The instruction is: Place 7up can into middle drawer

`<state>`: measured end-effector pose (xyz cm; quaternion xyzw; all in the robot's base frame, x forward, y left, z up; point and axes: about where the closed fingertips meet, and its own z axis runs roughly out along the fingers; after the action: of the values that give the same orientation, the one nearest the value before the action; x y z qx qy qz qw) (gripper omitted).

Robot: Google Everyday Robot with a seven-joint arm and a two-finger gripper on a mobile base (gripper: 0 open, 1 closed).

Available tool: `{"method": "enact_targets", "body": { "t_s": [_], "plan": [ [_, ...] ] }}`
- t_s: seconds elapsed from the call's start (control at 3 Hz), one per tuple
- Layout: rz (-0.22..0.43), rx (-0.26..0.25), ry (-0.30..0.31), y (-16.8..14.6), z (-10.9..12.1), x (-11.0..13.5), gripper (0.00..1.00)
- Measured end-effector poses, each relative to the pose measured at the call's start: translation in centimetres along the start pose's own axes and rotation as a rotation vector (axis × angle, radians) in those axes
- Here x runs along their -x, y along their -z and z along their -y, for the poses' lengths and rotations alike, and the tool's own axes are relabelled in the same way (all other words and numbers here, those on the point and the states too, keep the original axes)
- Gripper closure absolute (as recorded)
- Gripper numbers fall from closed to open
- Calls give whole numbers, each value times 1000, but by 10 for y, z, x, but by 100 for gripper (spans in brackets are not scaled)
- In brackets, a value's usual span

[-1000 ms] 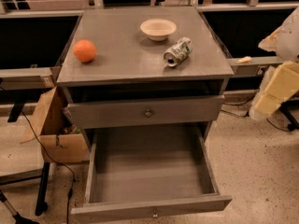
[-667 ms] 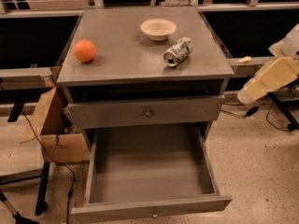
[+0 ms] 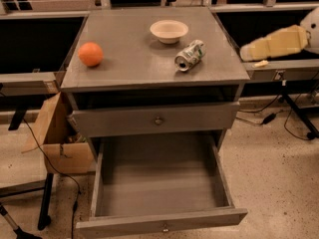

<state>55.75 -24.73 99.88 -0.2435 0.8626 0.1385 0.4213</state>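
The end effector (image 3: 249, 51) hangs at the right, just beside the table's (image 3: 124, 66) top edge. Its outline is indistinct, and its cream arm (image 3: 279, 41) runs off the right border. The open drawer's (image 3: 159, 183) front is cut by the bottom border, with the knob barely inside. The 7up can's (image 3: 190, 55) markings are unreadable. A cardboard box (image 3: 55, 133) is partly hidden behind the table's left side.
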Motion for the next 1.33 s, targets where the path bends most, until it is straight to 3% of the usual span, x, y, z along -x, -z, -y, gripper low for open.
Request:
{"method": "enact_targets", "body": {
  "t_s": [0.33,0.67,1.0,1.33],
  "plan": [
    [96,-40,-94,-15,13,66,0],
    [96,-40,-95,-15,13,66,0],
    [56,-8,-159,-24,16,62,0],
    [-62,-3,-253,-53,4,68,0]
  ]
}}
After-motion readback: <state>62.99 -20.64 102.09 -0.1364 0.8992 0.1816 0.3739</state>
